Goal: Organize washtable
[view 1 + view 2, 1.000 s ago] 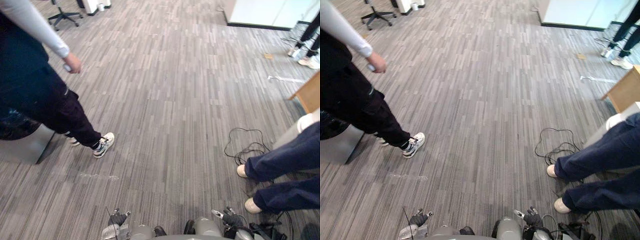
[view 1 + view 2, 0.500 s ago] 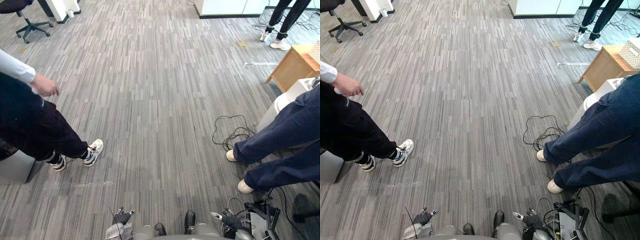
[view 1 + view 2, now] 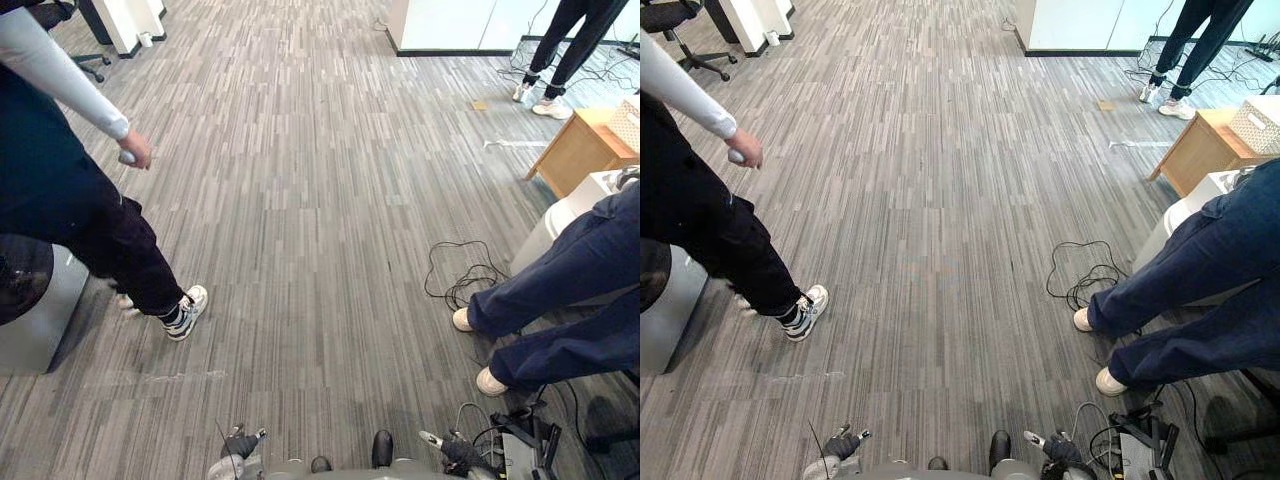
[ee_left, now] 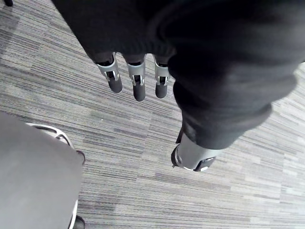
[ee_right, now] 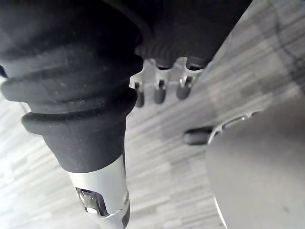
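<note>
In the left eye view the robot stands on open carpet floor [image 3: 320,200], with a person in dark trousers [image 3: 90,220] to its left and another person's blue-trousered legs [image 3: 560,300] to its right. The left robot hand [image 3: 238,442] and right robot hand [image 3: 455,450] hang low at its sides, probably because nothing lies within reach. The right eye view shows a white unit [image 3: 1190,205] behind those blue legs, beside a wooden table [image 3: 1190,150]. I cannot tell whether that unit is the washtable. In the left wrist view the left fingers [image 4: 137,78] point straight down over bare carpet, relaxed and holding nothing. In the right wrist view the right fingers [image 5: 159,93] likewise hang loose and empty, so I judge that organizing has not begun.
</note>
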`<state>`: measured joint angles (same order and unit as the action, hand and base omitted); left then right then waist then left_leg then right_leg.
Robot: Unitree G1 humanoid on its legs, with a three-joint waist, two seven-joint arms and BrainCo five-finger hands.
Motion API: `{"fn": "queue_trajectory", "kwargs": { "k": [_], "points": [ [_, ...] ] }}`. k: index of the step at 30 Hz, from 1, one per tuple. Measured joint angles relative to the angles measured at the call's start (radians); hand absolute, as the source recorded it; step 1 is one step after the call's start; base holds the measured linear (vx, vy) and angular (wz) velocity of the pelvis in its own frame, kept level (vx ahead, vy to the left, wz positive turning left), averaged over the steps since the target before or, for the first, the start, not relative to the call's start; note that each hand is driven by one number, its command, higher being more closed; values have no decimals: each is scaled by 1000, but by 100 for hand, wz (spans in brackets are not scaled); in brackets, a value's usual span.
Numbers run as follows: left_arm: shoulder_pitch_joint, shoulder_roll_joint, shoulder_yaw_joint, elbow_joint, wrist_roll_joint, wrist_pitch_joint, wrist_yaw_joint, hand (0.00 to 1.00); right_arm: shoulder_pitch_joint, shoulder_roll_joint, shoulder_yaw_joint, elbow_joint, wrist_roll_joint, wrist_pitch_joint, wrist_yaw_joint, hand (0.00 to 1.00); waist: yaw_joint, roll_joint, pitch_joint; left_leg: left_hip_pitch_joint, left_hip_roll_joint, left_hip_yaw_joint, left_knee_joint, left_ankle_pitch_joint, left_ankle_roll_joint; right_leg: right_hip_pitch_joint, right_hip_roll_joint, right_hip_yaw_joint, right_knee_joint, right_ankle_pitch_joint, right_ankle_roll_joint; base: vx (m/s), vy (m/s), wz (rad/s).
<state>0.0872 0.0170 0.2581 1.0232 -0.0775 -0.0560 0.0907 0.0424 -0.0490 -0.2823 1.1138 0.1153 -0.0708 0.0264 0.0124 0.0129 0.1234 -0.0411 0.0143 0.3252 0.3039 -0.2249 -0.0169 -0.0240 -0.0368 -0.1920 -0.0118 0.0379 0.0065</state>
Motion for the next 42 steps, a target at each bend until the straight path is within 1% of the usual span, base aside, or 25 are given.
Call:
{"fn": "queue_trajectory", "kwargs": {
  "k": [1,4,6,9,10,11,13,15,17,18,19,20,21,23,25,28,30,32,33,34,35,36,37,39,42],
  "points": [
    [0,-3,28,-16,-2,-1,-3,0,-5,-4,18,-1,-1,-2,0,0,2,-2,15,-66,36,-20,175,-16,-21,1,1,-7,45,-31,2,-49,-31,35],
    [4,2,56,-44,-12,-9,1,0,-5,-19,85,-11,-8,-2,-1,0,20,13,51,-191,137,-23,525,18,-14,55,16,-24,95,-90,-2,-36,13,22],
    [0,5,51,-46,-11,-10,-1,0,-16,-30,95,-11,-9,2,-1,0,32,8,50,-236,144,-24,486,-34,28,63,-7,-10,96,-103,-1,61,62,-1],
    [2,4,49,-43,-11,-15,-1,0,-17,-49,120,-15,-10,1,-1,0,33,27,56,-272,141,-40,227,-26,1,22,-36,22,84,-116,19,52,157,-38],
    [18,-18,48,-25,-9,-17,-1,0,-26,-71,127,-31,-9,1,2,0,52,87,47,-282,180,-51,106,36,-10,2,6,43,135,-146,37,195,196,-57],
    [20,-2,33,-11,-9,-19,-2,0,-32,-66,136,-40,-11,1,-1,0,56,63,64,-287,160,-41,124,58,-5,-50,-10,57,347,-222,36,232,112,-35],
    [24,28,29,-8,-8,-15,-1,0,-25,-51,138,-32,-34,3,0,0,56,7,71,-302,118,-28,201,20,17,2,-48,55,356,-360,53,252,47,26],
    [53,26,36,-9,-9,-12,-3,0,-26,-44,143,-31,-48,5,1,0,62,0,54,-324,111,-22,267,-34,56,2,-59,74,369,-390,61,236,166,5],
    [81,49,40,21,-9,-5,-2,0,-4,-7,135,-22,-48,1,12,0,59,-55,18,-301,52,3,281,-102,81,-37,-118,108,524,-433,124,379,190,-2],
    [82,53,40,26,-9,-4,-2,0,4,-4,128,-17,-48,2,19,0,57,-63,13,-284,38,8,280,-116,88,-68,-132,129,610,-428,132,455,149,6],
    [86,57,39,26,-9,-4,-2,0,7,0,109,-20,-44,1,22,0,55,-70,8,-249,20,13,274,-134,97,-107,-149,158,741,-393,181,479,165,12],
    [89,65,24,25,-9,-1,-1,0,8,3,89,-20,-42,0,24,0,49,-74,7,-168,-5,8,246,-153,115,-154,-170,175,927,-288,217,483,155,14],
    [89,68,15,24,-9,0,-1,0,8,4,87,-19,-42,0,24,0,47,-65,12,-129,-14,1,228,-158,118,-165,-173,167,991,-261,215,582,107,30],
    [88,68,3,12,-9,1,-1,0,8,2,82,-27,-42,-1,29,0,26,-57,9,-15,-26,-31,149,-162,123,-204,-171,106,1122,-281,148,537,42,35],
    [82,68,-32,-1,-7,2,0,0,3,-3,74,-50,-41,-12,40,0,9,-40,12,126,-19,-49,19,-152,112,-308,-133,3,1092,-348,39,480,22,21],
    [49,57,-55,0,3,3,1,0,1,-13,59,-104,-33,-24,40,0,-20,-12,29,241,6,-73,-65,-151,109,-422,-83,-73,834,-357,-4,579,-16,34],
    [-1,35,-73,0,12,1,0,0,-3,-43,44,-123,-29,-27,36,0,-35,19,51,296,33,-86,-99,-142,75,-475,-65,-78,521,-242,3,525,-58,66],
    [-32,24,-79,0,14,0,1,0,4,-54,34,-98,-27,-15,27,0,-51,16,63,373,42,-111,-129,-139,-12,-491,-51,-68,222,-85,-5,790,-176,56],
    [-22,25,-73,9,15,2,2,0,19,-39,26,-96,-29,-7,18,0,-57,-2,60,426,45,-134,-109,-143,-47,-482,-36,-67,186,-65,-27,960,-261,34],
    [-19,22,-64,12,23,3,2,0,27,-35,19,-97,-26,-4,18,0,-58,-2,59,444,55,-145,-90,-142,-50,-483,-27,-39,207,37,-83,880,-253,21],
    [-28,1,-47,19,34,4,0,0,25,-39,-7,-96,-29,1,20,0,-55,27,63,447,102,-153,-21,-106,-109,-488,-10,-49,304,102,-118,701,-204,18],
    [-30,-5,-43,18,38,4,0,0,27,-42,-17,-91,-37,2,20,0,-57,39,65,432,123,-162,39,-62,-129,-485,2,-49,343,111,-127,847,-251,8],
    [-27,-24,-12,20,54,4,-1,0,30,-54,-32,-82,-51,10,20,0,-60,69,63,382,162,-180,181,90,-55,-453,33,-63,385,64,-93,830,-236,-2],
    [-18,-46,77,23,73,11,-1,0,34,-61,-26,-82,-95,16,19,0,-51,87,66,234,247,-179,475,507,-20,-324,95,-50,337,-18,-111,991,-238,-28],
    [-19,-33,90,-19,56,10,-1,0,34,-69,36,-56,-109,25,16,0,-17,57,85,34,376,-100,893,198,22,-62,156,3,214,-52,-144,737,-151,-43]
  ]
}}
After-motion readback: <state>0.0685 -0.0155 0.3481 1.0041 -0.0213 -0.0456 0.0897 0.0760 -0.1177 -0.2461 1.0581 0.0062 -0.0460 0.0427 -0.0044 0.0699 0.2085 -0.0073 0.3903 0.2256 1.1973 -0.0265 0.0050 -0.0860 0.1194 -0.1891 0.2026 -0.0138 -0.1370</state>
